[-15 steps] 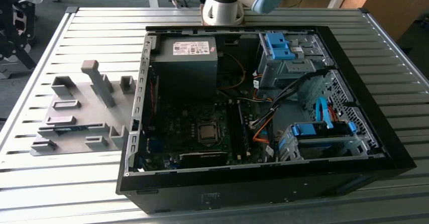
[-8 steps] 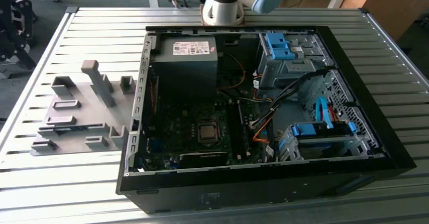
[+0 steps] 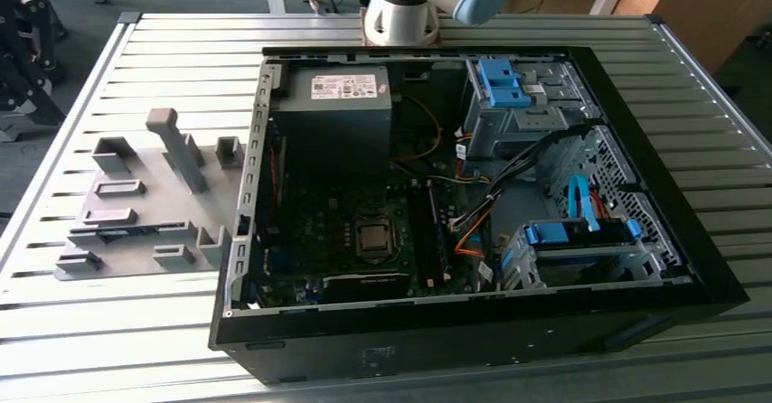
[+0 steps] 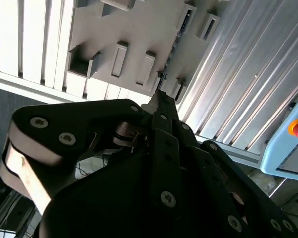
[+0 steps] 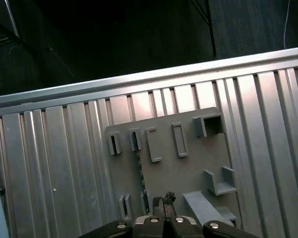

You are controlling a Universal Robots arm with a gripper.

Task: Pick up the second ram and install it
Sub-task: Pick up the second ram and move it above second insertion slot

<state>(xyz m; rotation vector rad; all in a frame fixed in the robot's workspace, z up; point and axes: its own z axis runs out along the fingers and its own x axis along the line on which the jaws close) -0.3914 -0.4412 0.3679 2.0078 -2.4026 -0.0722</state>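
Table (image 3: 108,322) is bare ribbed metal, silvery with a soft sheen. The fixture plate (image 3: 145,200) on it looks like matt grey plastic, pretty smooth. PC case (image 3: 483,340) is matt black metal outside and bare grey sheet metal inside around the drive bays. Drive caddies (image 3: 498,82) are glossy blue plastic. Gripper (image 4: 159,96) is matt black with shiny metal screw heads.

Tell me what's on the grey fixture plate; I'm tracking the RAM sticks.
On the grey fixture plate: raised grey blocks, a tall post, and one dark RAM stick standing on edge between blocks. Its lower edge is covered by the holders.
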